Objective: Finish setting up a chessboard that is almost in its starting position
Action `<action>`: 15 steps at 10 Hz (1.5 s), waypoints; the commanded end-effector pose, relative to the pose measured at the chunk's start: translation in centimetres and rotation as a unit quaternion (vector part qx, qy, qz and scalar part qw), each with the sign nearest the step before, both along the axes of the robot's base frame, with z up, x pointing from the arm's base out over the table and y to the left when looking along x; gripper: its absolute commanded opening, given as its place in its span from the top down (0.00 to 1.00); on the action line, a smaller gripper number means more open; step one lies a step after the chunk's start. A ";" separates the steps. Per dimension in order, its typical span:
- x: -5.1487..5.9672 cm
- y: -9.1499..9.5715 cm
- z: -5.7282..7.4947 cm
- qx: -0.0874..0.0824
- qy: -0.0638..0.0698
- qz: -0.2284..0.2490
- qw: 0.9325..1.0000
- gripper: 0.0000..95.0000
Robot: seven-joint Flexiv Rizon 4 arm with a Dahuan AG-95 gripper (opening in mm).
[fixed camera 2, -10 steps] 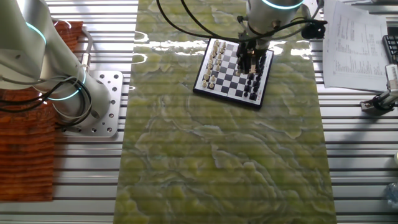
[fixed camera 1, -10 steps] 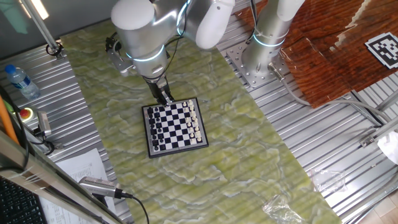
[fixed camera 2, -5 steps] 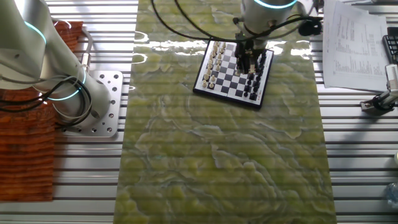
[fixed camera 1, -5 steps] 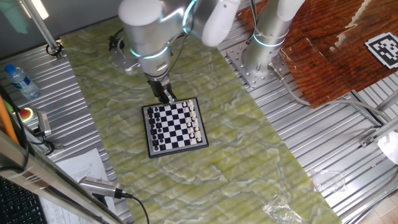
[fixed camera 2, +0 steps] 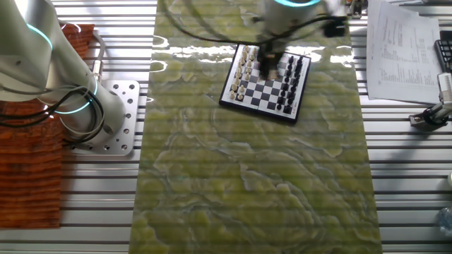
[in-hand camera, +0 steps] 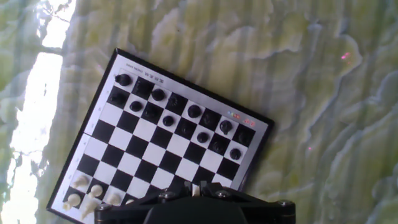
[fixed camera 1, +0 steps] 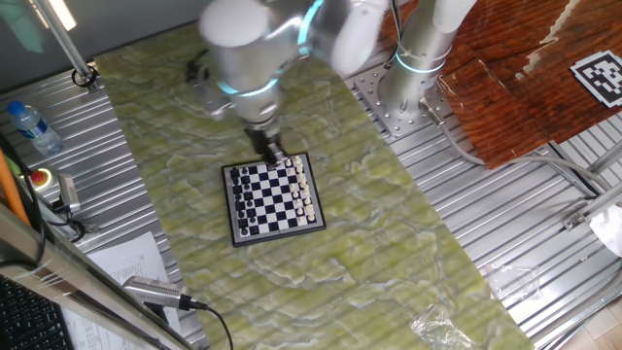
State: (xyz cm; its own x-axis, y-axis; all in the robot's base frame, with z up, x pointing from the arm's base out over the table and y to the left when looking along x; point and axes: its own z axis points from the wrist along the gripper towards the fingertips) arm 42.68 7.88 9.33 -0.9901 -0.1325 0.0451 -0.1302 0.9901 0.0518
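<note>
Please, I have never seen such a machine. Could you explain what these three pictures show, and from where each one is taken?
A robot arm works at a table covered with a green marbled cloth. Two pictures come from fixed cameras on different sides of the table. The third comes from a camera on the arm's hand and looks down along its pincer. On the cloth lies a small chessboard with dark pieces and cream pieces. The arm is blurred because it is moving. Whether the pincer holds a piece cannot be seen.

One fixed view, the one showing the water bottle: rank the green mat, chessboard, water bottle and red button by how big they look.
1. Green mat
2. Chessboard
3. Water bottle
4. Red button
The bottle and button sit at much the same distance from the camera, so their order seems safe.
</note>
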 end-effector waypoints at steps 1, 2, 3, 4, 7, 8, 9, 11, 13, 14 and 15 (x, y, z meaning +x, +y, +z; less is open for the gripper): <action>-1.5 -0.1 -1.0 0.008 -0.008 0.000 1.000 1.00; -1.9 0.5 -1.4 0.013 -0.012 -0.011 1.000 1.00; -1.9 1.2 -1.7 0.013 -0.017 -0.017 1.000 1.00; -1.5 2.2 -1.6 0.013 -0.023 -0.016 1.000 1.00; -0.9 2.5 -1.7 0.015 -0.028 -0.012 0.999 1.00; -0.8 2.5 -2.1 0.015 -0.030 -0.008 0.999 1.00; -0.7 2.5 -2.4 0.014 -0.031 -0.003 0.999 1.00; -0.6 2.5 -2.9 0.015 -0.029 0.000 0.999 1.00; -0.6 2.4 -3.4 0.014 -0.030 0.001 0.999 1.00; -0.5 2.4 -3.4 0.014 -0.030 0.002 0.999 1.00; -0.2 2.4 -3.3 0.014 -0.030 0.003 0.999 1.00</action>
